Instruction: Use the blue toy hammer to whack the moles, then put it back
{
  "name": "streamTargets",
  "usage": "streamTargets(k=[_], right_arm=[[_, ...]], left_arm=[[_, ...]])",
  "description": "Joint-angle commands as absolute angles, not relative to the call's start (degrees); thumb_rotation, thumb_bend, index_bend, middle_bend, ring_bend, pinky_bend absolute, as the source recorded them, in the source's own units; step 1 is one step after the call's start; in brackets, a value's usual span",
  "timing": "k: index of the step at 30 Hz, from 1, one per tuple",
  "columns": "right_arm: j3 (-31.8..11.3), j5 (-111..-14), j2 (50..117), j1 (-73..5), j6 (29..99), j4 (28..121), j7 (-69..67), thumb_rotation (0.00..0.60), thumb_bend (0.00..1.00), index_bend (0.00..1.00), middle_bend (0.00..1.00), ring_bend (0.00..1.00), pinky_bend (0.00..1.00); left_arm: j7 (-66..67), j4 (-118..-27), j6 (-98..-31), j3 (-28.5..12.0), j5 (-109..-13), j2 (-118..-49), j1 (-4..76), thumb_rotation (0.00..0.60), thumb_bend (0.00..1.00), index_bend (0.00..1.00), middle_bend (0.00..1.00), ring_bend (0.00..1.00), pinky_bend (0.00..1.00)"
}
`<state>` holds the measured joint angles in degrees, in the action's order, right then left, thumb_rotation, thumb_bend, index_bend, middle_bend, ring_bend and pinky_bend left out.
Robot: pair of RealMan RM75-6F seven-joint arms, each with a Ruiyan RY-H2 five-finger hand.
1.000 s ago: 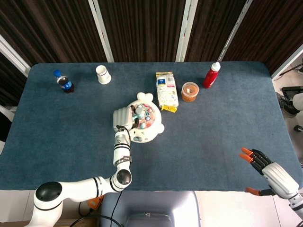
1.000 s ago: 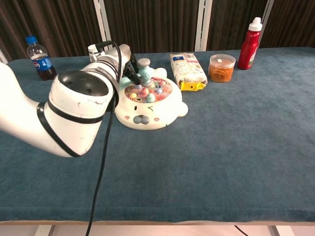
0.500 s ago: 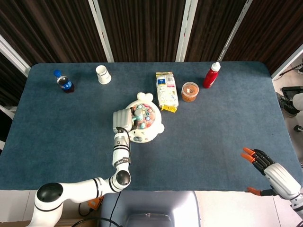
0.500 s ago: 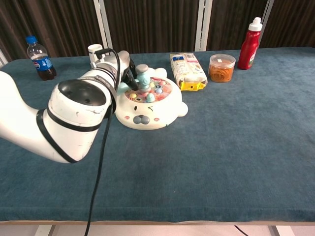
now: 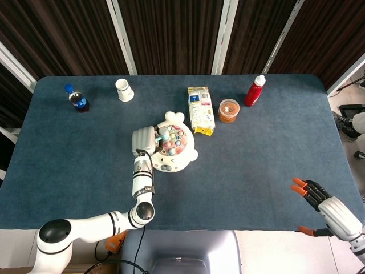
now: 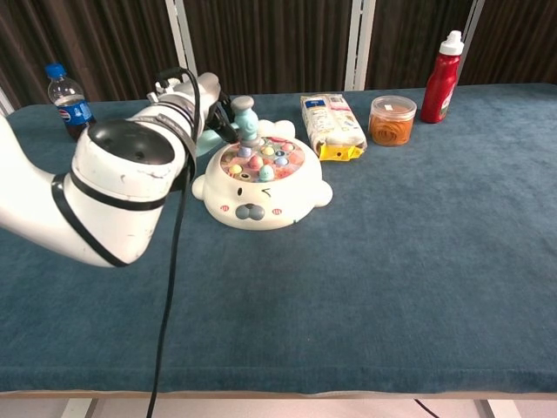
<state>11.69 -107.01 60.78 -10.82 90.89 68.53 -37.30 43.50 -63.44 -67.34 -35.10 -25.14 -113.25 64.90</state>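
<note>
The white bear-shaped mole game (image 5: 174,149) (image 6: 261,185) sits mid-table, its round top dotted with coloured moles. My left hand (image 5: 144,140) (image 6: 209,104) grips the blue toy hammer (image 5: 162,134) (image 6: 244,117) at the game's left rim. The hammer's head stands upright over the moles on the far left side of the board. My forearm (image 6: 130,187) blocks much of the chest view, so the handle is partly hidden there. My right hand (image 5: 319,197) hangs off the table's near right edge, fingers spread and empty.
Along the far side stand a cola bottle (image 5: 76,99), a white cup (image 5: 124,89), a snack bag (image 5: 200,109), an orange-filled tub (image 5: 228,110) and a red bottle (image 5: 255,91). The snack bag lies just right of the game.
My left hand has drawn back slightly to the left and away from me, keeping the hammer head over the left part of the board.
</note>
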Motion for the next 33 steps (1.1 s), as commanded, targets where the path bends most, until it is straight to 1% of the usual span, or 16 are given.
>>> streamTargets(k=[1, 14, 27, 33], right_arm=[[11.6, -106.9, 60.8, -10.7, 91.0, 68.5, -37.3, 0.600, 0.09, 0.00, 0.00, 0.00, 0.03], [11.6, -106.9, 61.0, -10.7, 91.0, 68.2, -37.6, 0.600, 0.09, 0.00, 0.00, 0.00, 0.03], [11.5, -106.6, 60.9, -10.5, 91.4, 67.8, -38.2, 0.600, 0.09, 0.00, 0.00, 0.00, 0.03], [11.5, -106.6, 61.0, -10.3, 91.7, 67.4, -38.5, 0.600, 0.09, 0.00, 0.00, 0.00, 0.03]], left_arm=[[42.8, -62.7, -67.1, -35.5, -25.3, -112.7, 64.7, 0.600, 0.90, 0.73, 0.94, 0.82, 0.93], [41.2, -57.6, -64.4, -35.2, -25.0, -114.0, 65.2, 0.600, 0.90, 0.73, 0.94, 0.82, 0.93], [40.9, -52.4, -61.8, -34.5, -25.0, -116.9, 66.4, 0.600, 0.89, 0.73, 0.94, 0.82, 0.93], [40.8, -52.7, -62.3, -35.0, -25.6, -116.9, 66.6, 0.600, 0.89, 0.73, 0.94, 0.82, 0.93]])
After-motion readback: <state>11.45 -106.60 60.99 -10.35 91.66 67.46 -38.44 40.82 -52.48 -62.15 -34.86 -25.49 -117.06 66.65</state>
